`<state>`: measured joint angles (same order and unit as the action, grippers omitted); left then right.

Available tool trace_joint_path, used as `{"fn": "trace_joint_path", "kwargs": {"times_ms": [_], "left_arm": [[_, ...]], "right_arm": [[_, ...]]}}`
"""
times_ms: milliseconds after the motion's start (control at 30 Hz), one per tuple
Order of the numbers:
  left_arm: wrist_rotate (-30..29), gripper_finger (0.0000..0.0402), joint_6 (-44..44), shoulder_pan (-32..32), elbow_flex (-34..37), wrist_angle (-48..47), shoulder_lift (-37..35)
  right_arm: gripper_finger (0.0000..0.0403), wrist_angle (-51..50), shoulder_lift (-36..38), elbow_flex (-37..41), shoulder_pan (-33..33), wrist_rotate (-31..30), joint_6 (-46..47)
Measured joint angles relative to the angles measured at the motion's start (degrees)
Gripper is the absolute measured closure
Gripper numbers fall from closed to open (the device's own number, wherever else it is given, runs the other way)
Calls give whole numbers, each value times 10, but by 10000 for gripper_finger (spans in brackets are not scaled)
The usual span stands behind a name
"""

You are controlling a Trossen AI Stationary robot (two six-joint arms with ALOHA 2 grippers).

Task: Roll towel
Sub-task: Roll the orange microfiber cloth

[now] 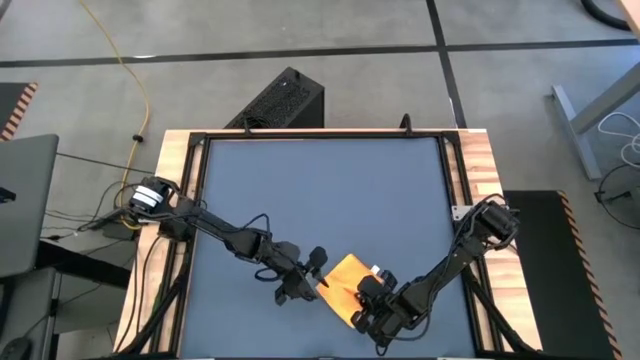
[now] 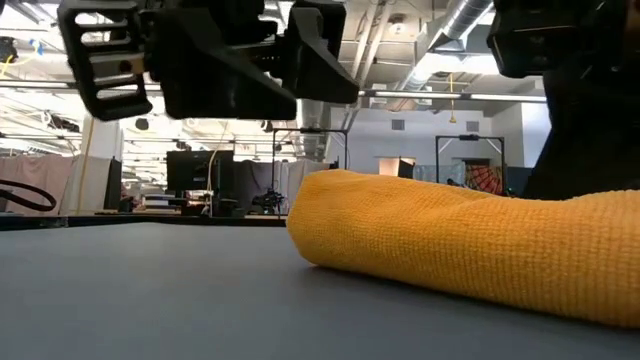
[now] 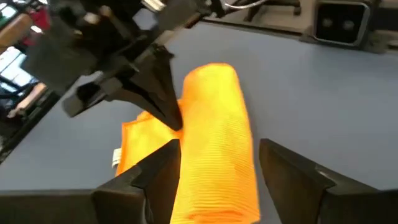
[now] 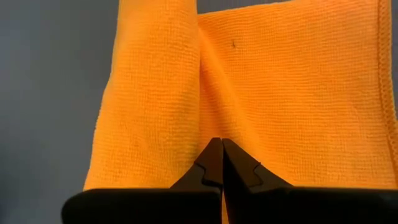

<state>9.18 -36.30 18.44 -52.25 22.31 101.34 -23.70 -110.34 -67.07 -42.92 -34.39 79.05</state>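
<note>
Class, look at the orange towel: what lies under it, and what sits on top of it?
Under the towel lies the dark blue table; anything beneath the cloth is hidden. On top, the right gripper presses shut beside the rolled fold. The left gripper hangs part open in the air, short of the roll.

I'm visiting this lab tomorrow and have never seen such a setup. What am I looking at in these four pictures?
Two dark robot arms work at a dark blue table. One picture looks straight down, one sits at tabletop height, and two come from cameras on the arms' wrists. A yellow-orange towel, partly rolled, lies near the table's front edge. The left gripper has its fingers part open in the air, short of the roll, gripping nothing. The right gripper is shut, its tips down on the towel where the roll meets the flat part; whether it pinches cloth isn't clear.
</note>
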Motion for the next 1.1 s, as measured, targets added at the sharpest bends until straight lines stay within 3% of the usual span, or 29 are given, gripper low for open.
{"fn": "trace_joint_path", "kwargs": {"times_ms": [133,333,533,667,1000,1100], "left_arm": [[20,198,-12,2,0,-1,0],[35,240,-6,-1,-3,20,42],[5,329,15,-6,-38,43,66],[-7,391,42,-19,-51,-2,67],[21,401,64,-33,-55,1,112],[3,401,65,-33,-55,20,131]], "right_arm": [[384,0,0,0,0,0,0],[383,0,0,0,1,-1,1],[379,3,0,0,3,-1,4],[379,0,0,0,2,-2,2],[378,-15,1,0,3,-8,6],[385,-20,5,-6,3,-34,-2]]}}
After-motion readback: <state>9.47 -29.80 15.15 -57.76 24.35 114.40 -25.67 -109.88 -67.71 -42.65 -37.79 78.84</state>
